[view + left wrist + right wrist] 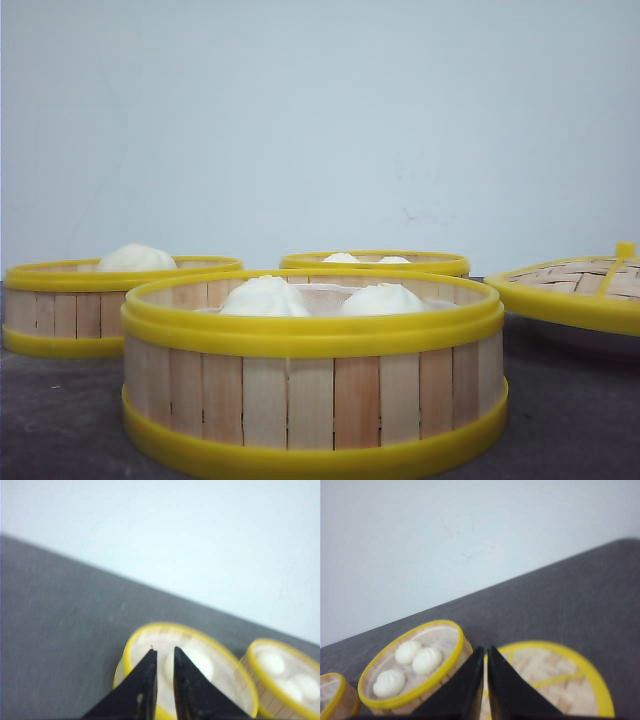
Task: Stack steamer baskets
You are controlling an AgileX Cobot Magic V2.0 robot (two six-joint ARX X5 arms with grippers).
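Three steamer baskets with slatted wooden walls and yellow rims stand apart on the dark table, each holding white buns. One is near and central (315, 400), one back left (90, 310), one behind the middle (375, 262). Neither gripper shows in the front view. My left gripper (164, 651) hangs above a basket (230, 680) with a bun in it. Its black fingers stand a narrow slit apart and hold nothing. A second basket (285, 680) sits beside that one. My right gripper (485, 649) is shut and empty, above the gap between a three-bun basket (440, 640) and the lid.
A shallow woven lid (575, 285) with a yellow rim and a small handle lies at the right on a pale plate (600, 342). It shows under my right gripper as the lid (555, 675). A plain pale wall stands behind the table.
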